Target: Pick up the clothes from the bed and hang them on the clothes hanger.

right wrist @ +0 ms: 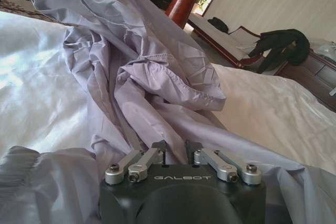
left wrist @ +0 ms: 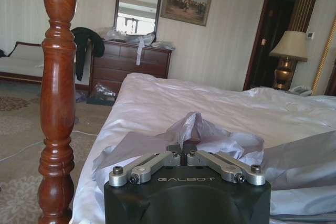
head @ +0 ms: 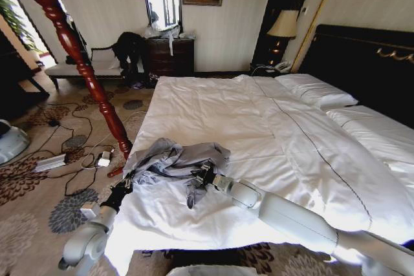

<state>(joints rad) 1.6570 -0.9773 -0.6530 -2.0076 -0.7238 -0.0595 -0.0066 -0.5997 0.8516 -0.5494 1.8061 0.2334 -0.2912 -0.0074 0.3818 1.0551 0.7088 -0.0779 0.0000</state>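
The clothes (head: 174, 158), a wrinkled grey-blue shirt, lie bunched on the near left corner of the bed (head: 213, 108). My left gripper (head: 127, 182) is at the shirt's left edge by the side of the bed. In the left wrist view it (left wrist: 184, 153) is shut on a pinched-up fold of the shirt (left wrist: 220, 140). My right gripper (head: 202, 176) rests on the shirt's right part. In the right wrist view it (right wrist: 176, 148) is closing on the fabric, with the shirt (right wrist: 157, 77) spread beyond it. The clothes hanger, a red wooden stand, is in view.
The clothes hanger's red turned wooden post (head: 90, 75) leans close to the bed's left corner, just beyond my left gripper. Cables and a power strip (head: 52, 161) lie on the patterned carpet. A dresser (head: 169, 56) and a bench with a black garment (head: 126, 46) stand at the far wall.
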